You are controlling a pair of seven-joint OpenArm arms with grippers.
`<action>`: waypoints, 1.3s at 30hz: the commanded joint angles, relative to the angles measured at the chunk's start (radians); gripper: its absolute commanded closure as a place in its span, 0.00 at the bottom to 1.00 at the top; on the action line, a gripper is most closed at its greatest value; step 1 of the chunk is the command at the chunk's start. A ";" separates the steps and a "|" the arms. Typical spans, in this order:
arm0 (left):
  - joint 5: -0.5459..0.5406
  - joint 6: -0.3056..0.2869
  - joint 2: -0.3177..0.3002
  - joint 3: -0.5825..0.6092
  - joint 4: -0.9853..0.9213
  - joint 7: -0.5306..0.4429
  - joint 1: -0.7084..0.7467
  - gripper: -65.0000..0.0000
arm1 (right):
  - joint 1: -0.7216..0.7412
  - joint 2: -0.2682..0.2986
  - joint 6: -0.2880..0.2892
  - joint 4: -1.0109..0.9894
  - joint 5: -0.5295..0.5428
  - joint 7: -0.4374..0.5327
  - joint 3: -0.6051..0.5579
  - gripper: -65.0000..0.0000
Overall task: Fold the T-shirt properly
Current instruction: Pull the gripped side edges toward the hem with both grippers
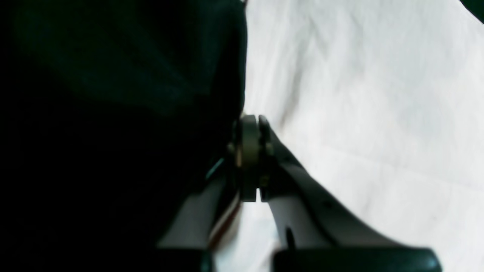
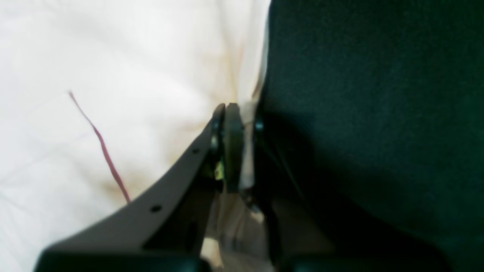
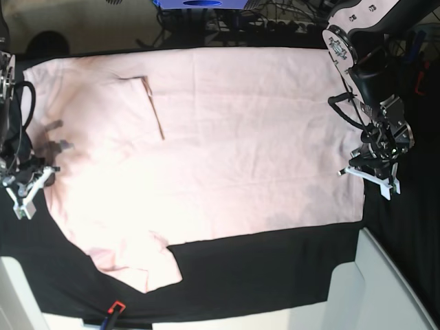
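The pale pink T-shirt [image 3: 240, 137] lies spread flat, plain side up, with one sleeve [image 3: 137, 265] at the front left. My left gripper [image 3: 371, 175] sits at the shirt's right edge. In the left wrist view, the left gripper [image 1: 259, 158] has its jaws pressed together on the edge of the T-shirt [image 1: 359, 94], and creases run toward them. My right gripper [image 3: 26, 192] is at the shirt's left edge. In the right wrist view, the right gripper [image 2: 242, 121] is shut with a strip of the T-shirt [image 2: 113, 56] pinched between its fingers.
A black cloth [image 3: 275, 268] covers the table under the shirt and shows beside each gripper, as the black cloth [image 1: 113, 113] and the black cloth [image 2: 378, 94]. A white box [image 3: 371, 289] stands at the front right. A small red and blue object [image 3: 113, 309] lies at the front edge. Cables [image 3: 275, 20] crowd the back.
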 commanded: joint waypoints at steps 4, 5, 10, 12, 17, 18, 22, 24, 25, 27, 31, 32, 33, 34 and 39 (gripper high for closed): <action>-0.008 -0.007 0.011 0.000 0.072 -0.010 -0.004 1.00 | 0.025 0.020 0.003 0.045 0.004 0.017 0.006 1.00; -0.008 -0.007 0.017 0.000 0.102 -0.010 0.007 1.00 | 0.026 0.020 0.003 0.045 0.004 0.017 0.006 1.00; -0.008 -0.007 0.058 0.000 0.218 0.050 0.022 1.00 | 0.028 0.022 0.001 0.057 0.007 0.017 0.009 1.00; -0.008 -0.007 0.061 0.000 0.254 0.077 0.022 1.00 | 0.026 0.022 0.001 0.066 0.007 0.017 0.043 1.00; -0.008 -0.007 0.074 0.003 0.356 0.082 0.064 1.00 | 0.025 0.025 0.001 0.066 0.004 0.016 0.103 1.00; -0.008 -0.007 0.075 0.006 0.379 0.082 0.079 1.00 | 0.025 0.026 0.001 0.066 0.004 0.016 0.103 1.00; -0.008 -0.007 0.091 0.006 0.429 0.082 0.114 1.00 | 0.023 0.026 0.001 0.066 0.004 0.014 0.108 1.00; -0.008 -0.009 0.094 0.006 0.454 0.082 0.133 1.00 | 0.023 0.026 0.001 0.066 0.004 0.014 0.111 1.00; -0.011 -0.009 0.094 0.006 0.463 0.082 0.142 1.00 | 0.023 0.026 0.001 0.066 0.004 0.014 0.111 1.00; -0.065 -0.024 0.089 0.002 0.488 0.082 0.160 1.00 | 0.022 0.026 0.001 0.066 0.004 0.014 0.111 1.00; -0.178 -0.052 0.057 0.003 0.529 0.136 0.194 1.00 | 0.017 0.026 0.001 0.066 0.004 0.014 0.111 1.00; -0.191 -0.052 0.052 0.003 0.531 0.148 0.197 1.00 | 0.017 0.026 0.001 0.066 0.004 0.014 0.112 1.00; -0.194 -0.052 0.051 0.002 0.531 0.150 0.200 1.00 | 0.017 0.026 0.003 0.066 0.007 0.014 0.112 1.00; -0.191 -0.054 0.052 0.000 0.532 0.150 0.202 1.00 | 0.017 0.026 0.003 0.066 0.007 0.014 0.112 1.00; -0.198 -0.055 0.052 0.000 0.580 0.148 0.248 1.00 | 0.012 0.033 0.007 0.066 0.009 0.014 0.151 1.00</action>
